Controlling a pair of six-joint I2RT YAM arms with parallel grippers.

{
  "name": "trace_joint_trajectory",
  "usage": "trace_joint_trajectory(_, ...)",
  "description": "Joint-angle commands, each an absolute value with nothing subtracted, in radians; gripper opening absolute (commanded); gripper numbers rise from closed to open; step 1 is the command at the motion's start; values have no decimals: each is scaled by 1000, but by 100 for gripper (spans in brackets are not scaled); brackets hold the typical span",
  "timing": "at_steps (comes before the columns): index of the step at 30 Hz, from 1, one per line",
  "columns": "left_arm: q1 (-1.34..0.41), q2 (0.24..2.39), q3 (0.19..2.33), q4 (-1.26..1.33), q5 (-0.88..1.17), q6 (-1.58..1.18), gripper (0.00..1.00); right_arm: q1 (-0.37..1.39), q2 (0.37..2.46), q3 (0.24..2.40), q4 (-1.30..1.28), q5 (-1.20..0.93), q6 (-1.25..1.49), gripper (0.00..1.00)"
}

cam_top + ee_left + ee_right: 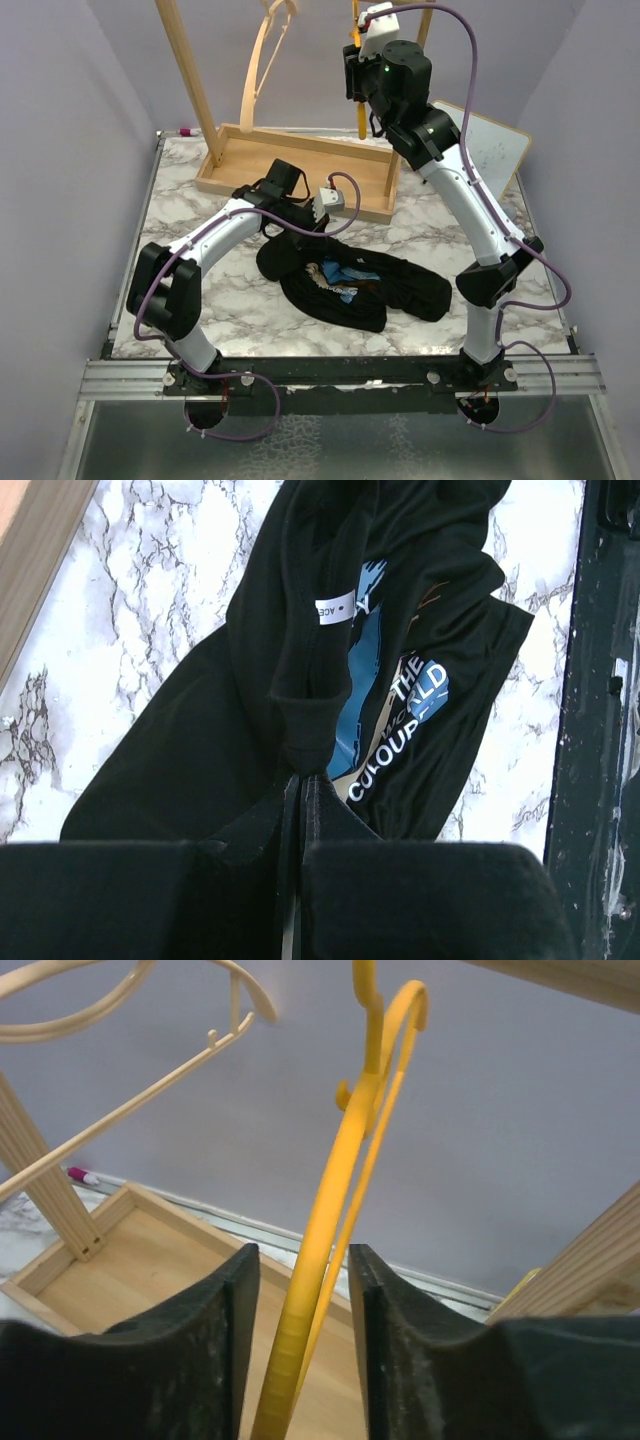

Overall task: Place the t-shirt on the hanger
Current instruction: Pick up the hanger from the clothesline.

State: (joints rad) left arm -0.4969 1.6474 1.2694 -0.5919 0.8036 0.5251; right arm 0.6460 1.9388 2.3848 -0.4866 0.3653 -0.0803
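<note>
The black t-shirt (pixel 400 290) lies crumpled on the marble table, its blue, white and tan print facing up (pixel 395 695). My left gripper (pixel 283 232) is low over the shirt's left end. In the left wrist view it (pixel 300 778) is shut on a fold of black cloth. The yellow-orange hanger (pixel 360 120) hangs from the rack at the back. My right gripper (pixel 362 95) is raised to it. In the right wrist view the gripper (pixel 302 1250) is open, and the hanger (pixel 345 1150) runs between the jaws with a gap on each side.
A wooden rack stands at the back on a tray-like base (pixel 300 160), with a slanted post (pixel 190 70). A pale wooden hanger (pixel 262 60) hangs left of the yellow one and also shows in the right wrist view (pixel 150 1100). A white board (pixel 490 145) leans at the back right.
</note>
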Motion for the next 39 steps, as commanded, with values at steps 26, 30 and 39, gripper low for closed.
trace_joint_trajectory(26,-491,1637,1314,-521,827,443,0,646,1828,2308,-311,488,-241,1)
trace_joint_trajectory(30,-491,1641,1334,-517,811,437,0,646,1770,2243,-324,488,-229,1)
trace_joint_trajectory(39,-491,1660,1349,-533,782,442,0,645,1624,2087,-341,450,-212,1)
